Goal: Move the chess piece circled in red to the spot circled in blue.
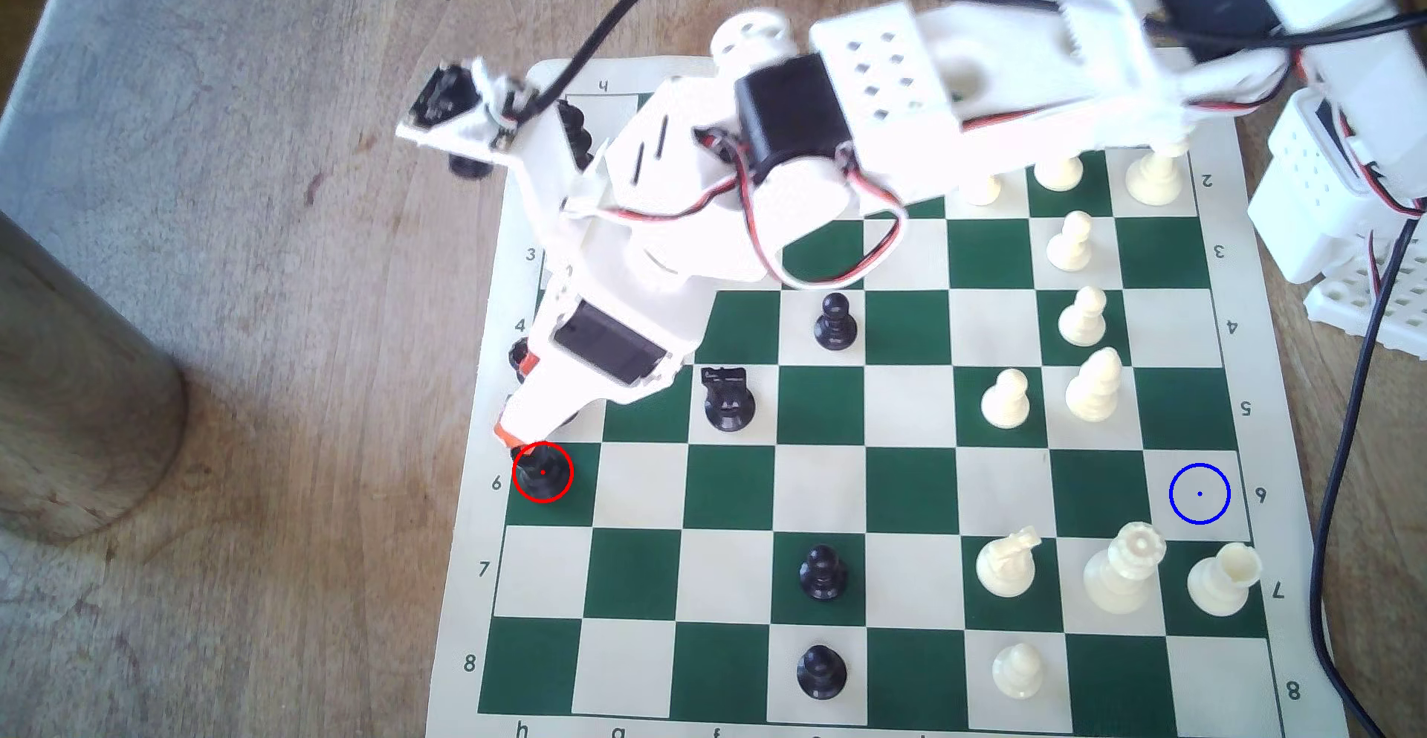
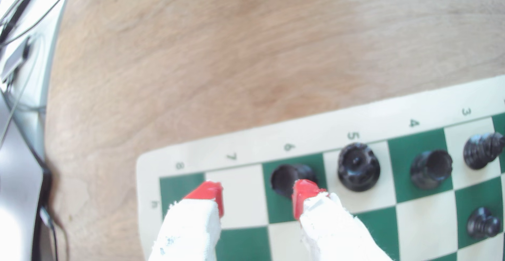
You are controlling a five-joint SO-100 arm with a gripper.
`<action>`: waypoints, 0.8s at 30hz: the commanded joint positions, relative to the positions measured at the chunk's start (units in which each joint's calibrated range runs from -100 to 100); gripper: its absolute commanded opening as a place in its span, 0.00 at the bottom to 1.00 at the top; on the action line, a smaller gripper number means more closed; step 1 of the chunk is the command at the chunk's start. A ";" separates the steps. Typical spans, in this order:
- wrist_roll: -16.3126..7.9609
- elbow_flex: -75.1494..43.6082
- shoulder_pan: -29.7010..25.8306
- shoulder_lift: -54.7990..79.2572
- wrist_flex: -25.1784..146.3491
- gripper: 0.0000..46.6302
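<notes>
Red-tipped jaws stand spread, nothing between them; one red tip [image 2: 302, 195] sits in front of the piece [image 2: 289, 179], the other over the cream square beside it. The gripper [image 2: 258, 198] hangs just above the board's edge, its fingers made of white plastic. That piece [image 1: 540, 472] stands upright on a green square in the row marked 6, at the board's [image 1: 818, 414] edge on the exterior view's left, ringed in red. Along the same edge, past it, stand three more black pieces, the nearest a queen [image 2: 358, 166]. The spot [image 1: 1199, 493], a cream square ringed in blue, lies in the same row at the opposite edge, well apart from the piece. White pieces crowd that far side; black pawns dot the middle. Bare wood [image 1: 270, 244] surrounds the board.
</notes>
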 commanded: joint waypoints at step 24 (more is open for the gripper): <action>0.98 -20.18 0.13 12.49 2.03 0.32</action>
